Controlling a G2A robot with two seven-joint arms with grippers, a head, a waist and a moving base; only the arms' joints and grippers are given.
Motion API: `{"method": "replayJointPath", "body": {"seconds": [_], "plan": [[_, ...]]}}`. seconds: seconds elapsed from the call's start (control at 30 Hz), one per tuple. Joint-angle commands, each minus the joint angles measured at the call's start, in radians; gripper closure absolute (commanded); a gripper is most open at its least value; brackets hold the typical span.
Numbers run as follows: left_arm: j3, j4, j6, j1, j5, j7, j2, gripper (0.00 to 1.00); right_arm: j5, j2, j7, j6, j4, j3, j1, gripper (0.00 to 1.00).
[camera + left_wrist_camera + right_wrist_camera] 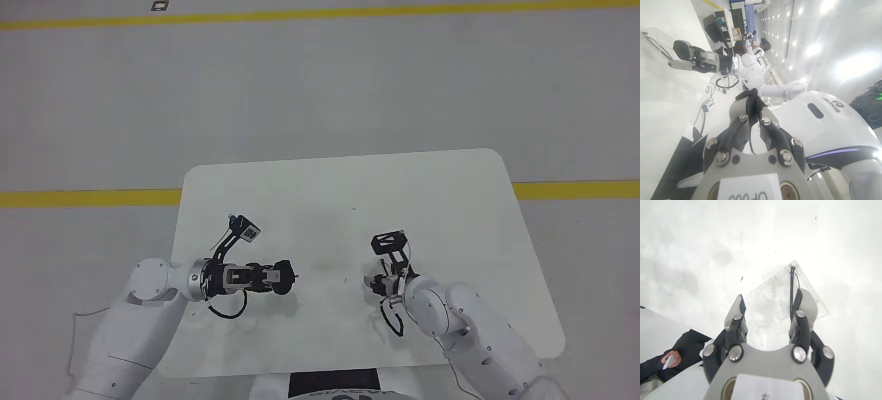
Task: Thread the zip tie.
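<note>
— Where's the zip tie (791, 289)?
— It's black and lies on a clear plate (772, 289) on the table (440, 190). The head is at the plate's far corner, and the strap runs back toward the right gripper (770, 294), close by one of its fingers (806, 302).
— Its jaws?
— Wide apart, with the plate showing between them. In the top view it sits lower right of centre.
— The left gripper (753, 94)?
— Lower left of centre, pointing toward the right one and well apart from it. Its jaws are closed together with a black wad (751, 106) at the tips, and I can't tell what the wad is.
</note>
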Motion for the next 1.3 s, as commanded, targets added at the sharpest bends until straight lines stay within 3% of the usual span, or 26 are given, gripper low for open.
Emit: {"method": "replayJointPath", "body": {"seconds": [0.0, 0.57, 0.67, 0.9, 1.27], "plan": [[0.000, 0.000, 0.000, 0.000, 0.000, 0.000, 0.000, 1.00, -0.003, -0.003, -0.002, 0.000, 0.005, 0.004, -0.002, 0.68], [0.000, 0.000, 0.000, 0.000, 0.000, 0.000, 0.000, 1.00, -0.113, -0.048, 0.005, 0.000, 0.079, -0.010, 0.012, 0.80], [0.000, 0.000, 0.000, 0.000, 0.000, 0.000, 0.000, 1.00, -0.128, -0.060, 0.005, 0.000, 0.095, -0.013, 0.018, 0.77], [0.000, 0.000, 0.000, 0.000, 0.000, 0.000, 0.000, 1.00, -0.162, -0.084, 0.009, 0.000, 0.120, -0.012, 0.020, 0.80], [0.000, 0.000, 0.000, 0.000, 0.000, 0.000, 0.000, 1.00, -0.215, -0.112, -0.024, 0.000, 0.108, 0.006, -0.005, 0.83]]}}
